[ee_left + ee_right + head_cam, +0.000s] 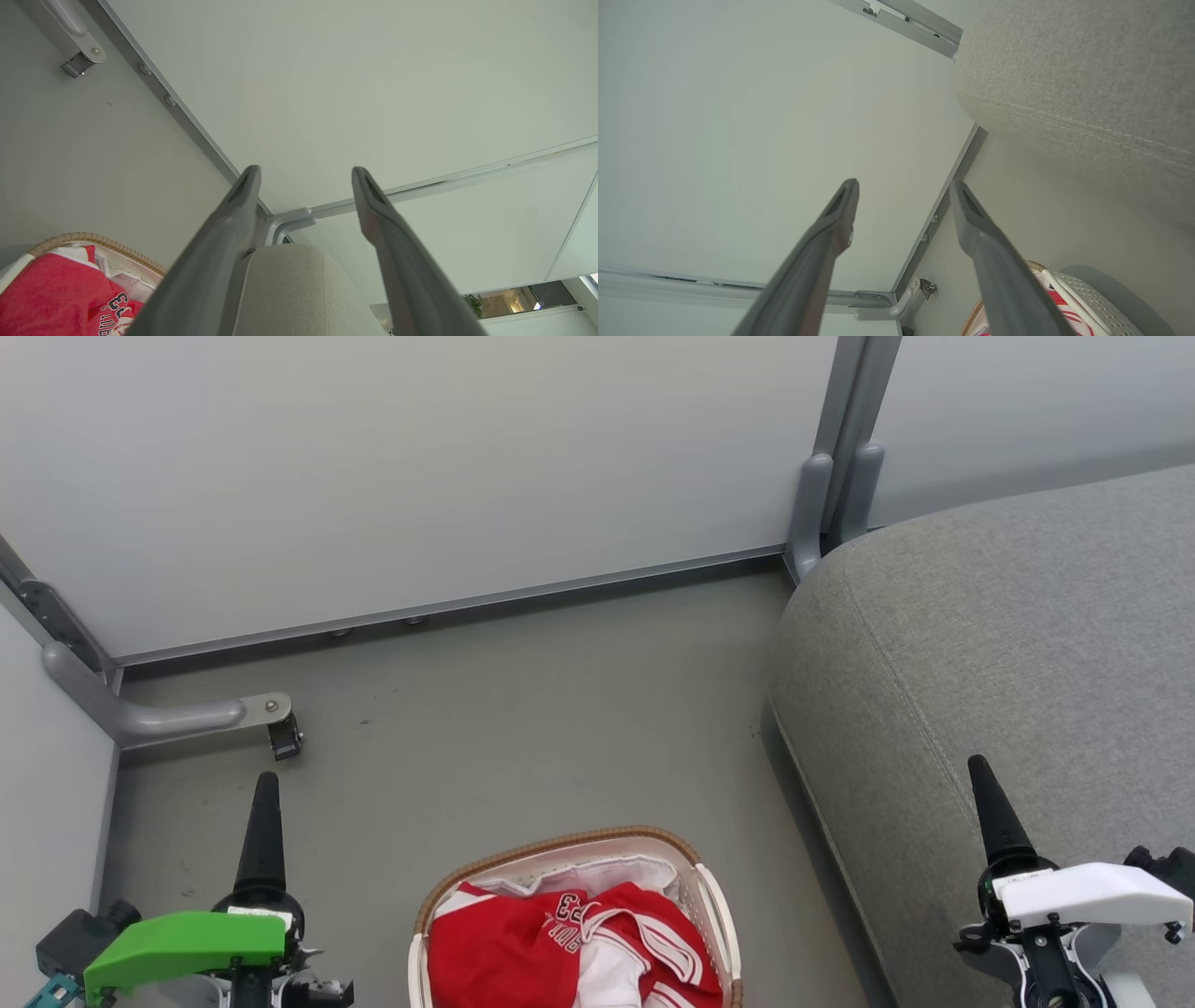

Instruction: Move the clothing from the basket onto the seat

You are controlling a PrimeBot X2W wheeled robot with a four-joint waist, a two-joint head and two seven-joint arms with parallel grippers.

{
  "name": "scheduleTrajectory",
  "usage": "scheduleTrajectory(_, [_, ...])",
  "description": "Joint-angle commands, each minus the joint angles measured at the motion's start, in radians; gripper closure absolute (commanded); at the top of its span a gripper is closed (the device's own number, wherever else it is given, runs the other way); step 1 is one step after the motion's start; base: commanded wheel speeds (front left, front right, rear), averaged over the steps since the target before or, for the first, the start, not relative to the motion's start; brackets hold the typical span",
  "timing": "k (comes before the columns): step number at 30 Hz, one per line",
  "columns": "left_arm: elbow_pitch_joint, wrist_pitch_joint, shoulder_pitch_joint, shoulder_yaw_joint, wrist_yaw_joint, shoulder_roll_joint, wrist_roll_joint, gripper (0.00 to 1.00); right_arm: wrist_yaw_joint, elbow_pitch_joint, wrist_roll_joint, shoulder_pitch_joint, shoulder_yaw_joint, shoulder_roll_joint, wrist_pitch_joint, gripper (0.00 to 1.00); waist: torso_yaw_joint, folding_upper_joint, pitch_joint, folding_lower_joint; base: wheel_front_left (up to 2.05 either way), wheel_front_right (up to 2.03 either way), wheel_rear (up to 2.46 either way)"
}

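Observation:
The white basket point(717, 902) with its brown woven rim stands on the floor at the bottom middle of the head view, and part of its rim point(100, 241) shows in the left wrist view. Red clothing point(504, 947) with lettering and white striped trim fills it, over a white liner. The grey seat point(1008, 644) rises on the right. My left gripper point(264, 784) hangs left of the basket, open point(306, 175) and empty. My right gripper point(980, 770) hovers over the seat, open point(903, 186) with nothing between its fingers.
Pale wall panels with grey metal frames close off the back and left. A bracket with a caster point(283, 735) juts from the left corner onto the grey floor point(560, 728). A grey post point(831, 495) stands behind the seat's corner.

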Motion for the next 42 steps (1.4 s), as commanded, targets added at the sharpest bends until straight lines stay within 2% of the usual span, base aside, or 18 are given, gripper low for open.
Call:
scheduleTrajectory(1, [-0.027, -0.010, -0.003, -0.003, 0.003, 0.006, 0.045, 0.00, 0.000, -0.029, -0.054, -0.008, 0.002, -0.009, -0.012, 0.00, 0.001, 0.0000, 0.000, 0.0000, 0.00, 0.00, 0.00])
scheduleTrajectory(12, [-0.091, -0.053, 0.008, -0.035, 0.044, 0.008, 0.284, 0.00, 0.000, -0.085, -0.292, -0.008, 0.047, -0.011, -0.055, 0.00, 0.003, 0.0000, 0.005, 0.0000, 0.00, 0.00, 0.00])
scheduleTrajectory(22, [-0.098, -0.085, 0.031, -0.055, 0.062, 0.008, 0.491, 0.00, 0.000, -0.093, -0.453, 0.001, 0.098, -0.013, -0.087, 0.00, 0.005, 0.0000, 0.006, 0.0000, 0.00, 0.00, 0.00])
scheduleTrajectory(42, [-0.056, -0.140, 0.059, -0.094, 0.071, 0.011, 0.725, 0.00, 0.000, -0.085, -0.684, 0.010, 0.152, -0.015, -0.143, 0.00, 0.008, 0.0000, 0.010, 0.0000, 0.00, 0.00, 0.00])
